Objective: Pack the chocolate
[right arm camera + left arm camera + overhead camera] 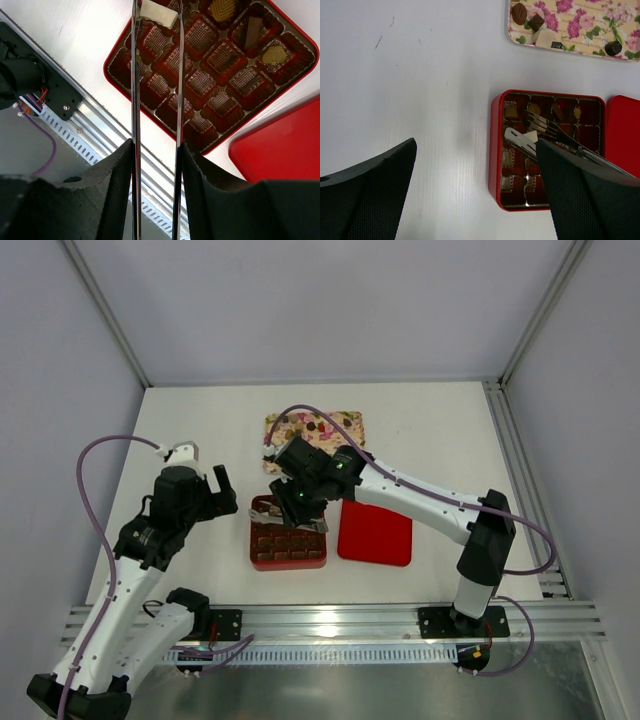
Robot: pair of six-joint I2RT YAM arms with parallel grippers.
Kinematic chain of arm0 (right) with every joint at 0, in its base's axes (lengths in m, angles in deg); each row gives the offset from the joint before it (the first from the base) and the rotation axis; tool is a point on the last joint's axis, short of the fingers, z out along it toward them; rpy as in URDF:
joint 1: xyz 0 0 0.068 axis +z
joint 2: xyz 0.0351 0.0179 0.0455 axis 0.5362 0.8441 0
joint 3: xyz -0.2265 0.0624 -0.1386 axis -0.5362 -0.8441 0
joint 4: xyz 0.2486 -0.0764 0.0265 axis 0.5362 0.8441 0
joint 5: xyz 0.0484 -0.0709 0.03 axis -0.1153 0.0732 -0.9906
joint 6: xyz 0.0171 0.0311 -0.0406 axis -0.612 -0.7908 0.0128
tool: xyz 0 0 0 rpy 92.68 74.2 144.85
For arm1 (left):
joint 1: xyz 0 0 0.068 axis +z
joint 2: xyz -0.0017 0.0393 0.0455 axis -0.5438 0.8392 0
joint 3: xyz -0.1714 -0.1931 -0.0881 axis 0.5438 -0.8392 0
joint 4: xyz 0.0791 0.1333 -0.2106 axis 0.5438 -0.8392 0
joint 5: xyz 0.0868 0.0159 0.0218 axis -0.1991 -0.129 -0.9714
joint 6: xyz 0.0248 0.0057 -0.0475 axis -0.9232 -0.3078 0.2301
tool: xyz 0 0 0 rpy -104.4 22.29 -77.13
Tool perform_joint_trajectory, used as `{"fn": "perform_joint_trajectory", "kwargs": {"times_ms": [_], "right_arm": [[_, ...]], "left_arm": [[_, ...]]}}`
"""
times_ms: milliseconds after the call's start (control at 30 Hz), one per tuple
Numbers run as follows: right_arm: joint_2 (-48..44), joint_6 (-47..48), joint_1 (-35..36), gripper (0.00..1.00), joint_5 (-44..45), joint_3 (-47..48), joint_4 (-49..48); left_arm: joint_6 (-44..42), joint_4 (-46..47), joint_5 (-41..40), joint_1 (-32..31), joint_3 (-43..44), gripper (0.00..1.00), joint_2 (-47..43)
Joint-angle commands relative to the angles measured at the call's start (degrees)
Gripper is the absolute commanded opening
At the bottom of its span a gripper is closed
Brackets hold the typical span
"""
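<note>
My right gripper point(300, 502) point(156, 145) is shut on metal tongs point(135, 90), also seen in the left wrist view point(547, 131). The tong tips pinch a whitish chocolate point(158, 13) point(531, 136) over the left side of the open red box point(256, 558) point(494, 145) point(116, 80). The box's gridded insert holds two tan pieces point(222, 8) point(274, 55) and a dark bar point(253, 26). More chocolates, such as a round brown one point(519, 13) and a dark square point(613, 48), lie on the floral tray point(345, 420) point(580, 25). My left gripper point(222, 490) point(475, 195) is open and empty left of the box.
The red lid point(375, 533) point(622, 135) point(280, 155) lies flat right of the box. An aluminium rail point(340, 620) point(100, 140) runs along the table's near edge. Grey walls stand on three sides.
</note>
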Motion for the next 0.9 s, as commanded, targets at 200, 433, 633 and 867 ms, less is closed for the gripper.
{"fn": "perform_joint_trajectory", "kwargs": {"times_ms": [200,433,633,867], "right_arm": [[0.4,-0.2,0.5,0.46,0.2,0.3,-1.8],[0.3,0.0,0.7,0.47,0.7,0.3,-1.5],[-0.5,0.9,0.1,0.48,3.6,2.8,-0.5],[-2.1,3.8,-6.2,0.48,4.5,9.3,3.5]], "left_arm": [[0.3,1.3,-1.0,0.2,0.5,1.00,-0.5],[0.3,1.2,-1.0,0.1,0.5,1.00,-0.5],[0.3,1.3,-1.1,0.2,0.5,1.00,-0.5],[0.3,1.3,-1.1,0.2,0.5,1.00,-0.7]]}}
